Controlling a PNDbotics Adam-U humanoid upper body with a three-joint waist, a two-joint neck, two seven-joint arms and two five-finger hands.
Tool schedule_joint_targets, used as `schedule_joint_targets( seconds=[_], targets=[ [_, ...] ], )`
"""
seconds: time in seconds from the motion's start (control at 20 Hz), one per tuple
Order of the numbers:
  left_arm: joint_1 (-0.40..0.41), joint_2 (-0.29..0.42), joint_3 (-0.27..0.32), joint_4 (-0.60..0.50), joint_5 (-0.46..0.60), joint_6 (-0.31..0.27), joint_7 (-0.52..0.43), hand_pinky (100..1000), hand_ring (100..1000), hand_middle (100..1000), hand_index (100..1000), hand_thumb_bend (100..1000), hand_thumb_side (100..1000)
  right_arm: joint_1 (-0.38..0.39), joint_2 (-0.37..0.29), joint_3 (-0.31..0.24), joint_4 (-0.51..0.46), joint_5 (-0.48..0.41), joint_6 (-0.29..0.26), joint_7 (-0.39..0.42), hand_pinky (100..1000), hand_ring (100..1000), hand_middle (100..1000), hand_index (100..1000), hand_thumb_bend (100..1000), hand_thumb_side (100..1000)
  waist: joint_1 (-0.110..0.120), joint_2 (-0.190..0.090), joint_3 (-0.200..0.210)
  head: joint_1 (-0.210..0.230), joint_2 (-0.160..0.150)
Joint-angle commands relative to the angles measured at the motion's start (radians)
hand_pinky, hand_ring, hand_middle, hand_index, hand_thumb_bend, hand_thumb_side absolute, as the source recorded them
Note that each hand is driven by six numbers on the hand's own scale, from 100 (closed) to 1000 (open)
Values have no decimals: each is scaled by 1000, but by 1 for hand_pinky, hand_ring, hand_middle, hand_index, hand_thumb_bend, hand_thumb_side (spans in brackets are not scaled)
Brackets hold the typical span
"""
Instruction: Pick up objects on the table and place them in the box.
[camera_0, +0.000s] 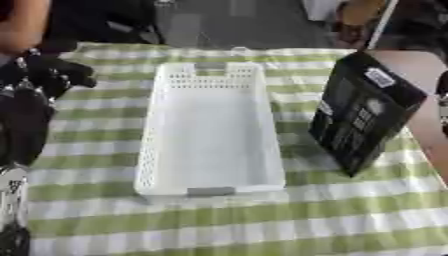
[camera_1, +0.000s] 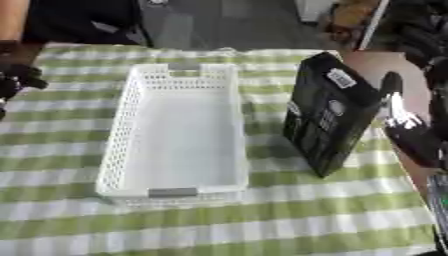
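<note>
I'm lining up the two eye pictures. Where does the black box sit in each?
Left eye view: the black box stands upright at the right, its base flat on the checked cloth, right of the white basket.
Right eye view: it sits nearer the middle, still right of the basket, with the right hand beside it.
Shared landmark: the grey tab on the basket's near rim.

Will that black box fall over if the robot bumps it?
Possibly: the black box is tall but upright, resting flat on its base. Its flat sides look stiff, so it likely won't bend. The right hand sits just beside it.
</note>
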Motion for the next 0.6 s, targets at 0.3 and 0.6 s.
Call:
schedule_joint_targets(
  seconds=[0.3,0.6],
  targets=[
    [-8,7,1,-19,0,-2,-1,668,667,812,697,467,838,-12,-10,-4,-9,5,0,-2,915,973,904,927,148,595,1,-9,0,-6,-16],
    [-9,7,0,-19,0,-1,-2,668,667,812,697,466,838,-14,-14,-1,-8,16,-3,9,905,966,905,918,168,585,1,-8,0,-7,-14]
  ],
)
